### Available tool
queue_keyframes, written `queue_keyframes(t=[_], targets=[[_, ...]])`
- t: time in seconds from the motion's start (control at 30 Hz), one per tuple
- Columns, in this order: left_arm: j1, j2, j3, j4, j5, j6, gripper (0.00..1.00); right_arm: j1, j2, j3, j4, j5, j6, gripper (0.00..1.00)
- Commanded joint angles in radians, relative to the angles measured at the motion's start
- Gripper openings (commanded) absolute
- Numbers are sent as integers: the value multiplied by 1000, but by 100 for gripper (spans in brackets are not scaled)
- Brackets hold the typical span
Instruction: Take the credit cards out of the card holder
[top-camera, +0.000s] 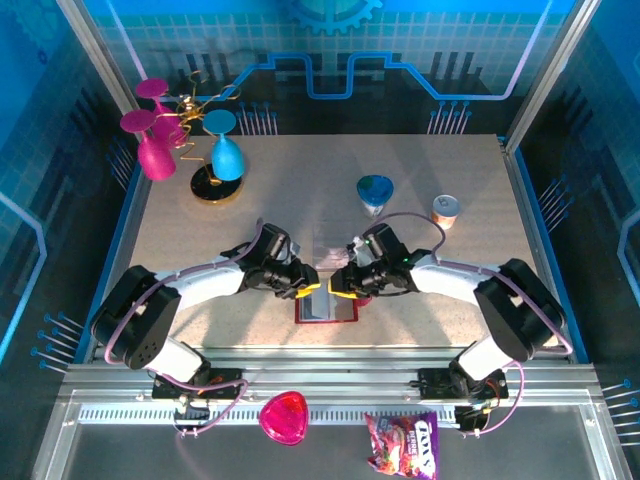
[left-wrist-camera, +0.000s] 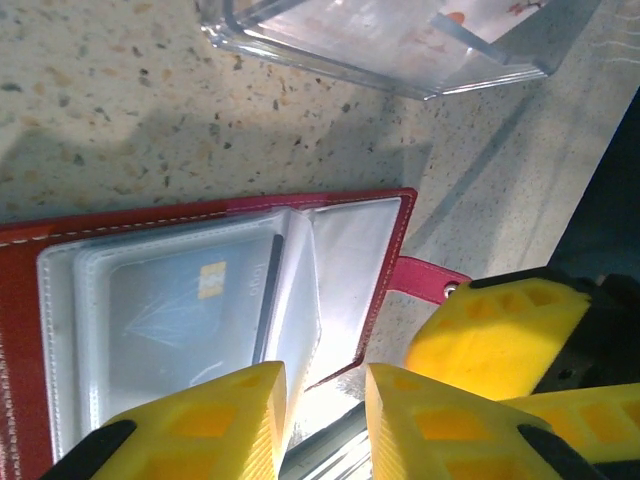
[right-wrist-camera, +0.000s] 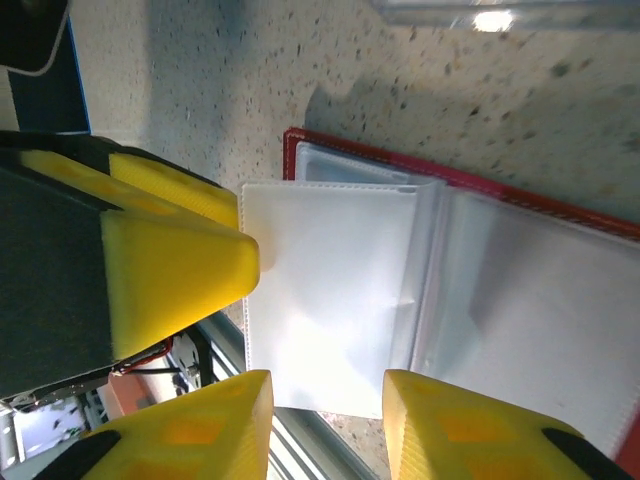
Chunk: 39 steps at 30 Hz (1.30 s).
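Note:
The card holder (top-camera: 326, 312), a dark red wallet, lies open near the table's front edge, its snap tab (left-wrist-camera: 425, 277) sticking out. A greyish-blue credit card (left-wrist-camera: 180, 300) with a gold chip sits inside a clear pocket. My left gripper (left-wrist-camera: 325, 420) hovers low over the wallet's corner, open, with a clear pocket leaf (left-wrist-camera: 300, 290) running into the gap along one finger. My right gripper (right-wrist-camera: 325, 425) faces it from the other side, open, its tips just below the edge of a raised clear leaf (right-wrist-camera: 330, 300). The two grippers (top-camera: 322, 288) almost touch.
A clear plastic tiered stand (left-wrist-camera: 380, 40) stands just behind the wallet. Farther back are pink and blue glasses (top-camera: 160, 140) on a gold rack, a blue cup (top-camera: 375, 192) and a small can (top-camera: 445, 210). A pink dish (top-camera: 285, 417) and a candy bag (top-camera: 402, 445) lie beyond the front rail.

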Motion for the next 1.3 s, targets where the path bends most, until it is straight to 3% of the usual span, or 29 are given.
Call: queue_keyframes(t=[0.0, 0.5, 0.97, 1.27], targets=[[-20, 7, 40, -30, 46, 10, 27, -37, -58, 14, -103, 28, -49, 35], [-73, 70, 90, -88, 24, 47, 27, -102, -158, -61, -132, 38, -62, 35], [-103, 103, 84, -21, 28, 8, 12, -107, -162, -71, -134, 37, -67, 35], [-110, 150, 81, 47, 45, -23, 8, -110, -159, -79, -134, 32, -69, 35]])
